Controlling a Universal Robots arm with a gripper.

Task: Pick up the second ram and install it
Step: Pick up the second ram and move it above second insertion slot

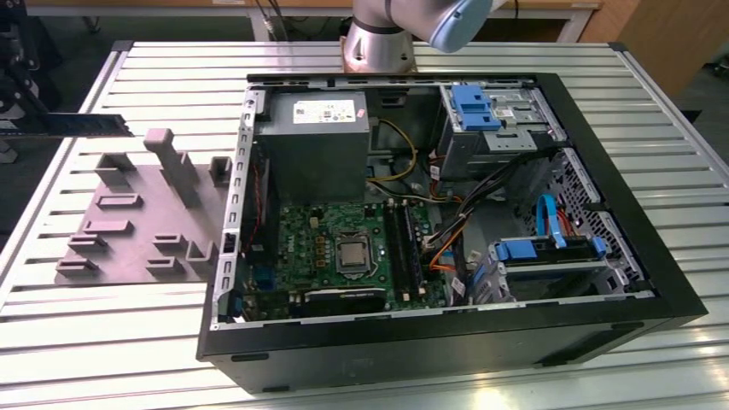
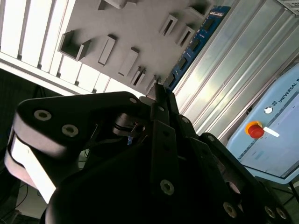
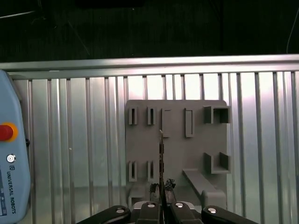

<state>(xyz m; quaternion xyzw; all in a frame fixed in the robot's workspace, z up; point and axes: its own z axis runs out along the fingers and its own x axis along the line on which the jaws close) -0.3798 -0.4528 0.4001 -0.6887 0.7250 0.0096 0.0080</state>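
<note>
My gripper is at the exterior view's left edge, shut on the second ram, a narrow dark blue-green stick held level above the far end of the grey fixture plate. In the second wrist view the ram juts out from the gripper over the plate. The first wrist view has the ram edge-on, clamped at the gripper, above the plate. The green motherboard lies in the open computer case, well off to the exterior view's right of the gripper.
The case stands on a slatted aluminium table. Cables, a power supply and blue drive cages crowd the case. A teach pendant with a red button lies beside the plate. The arm's base rises behind the case.
</note>
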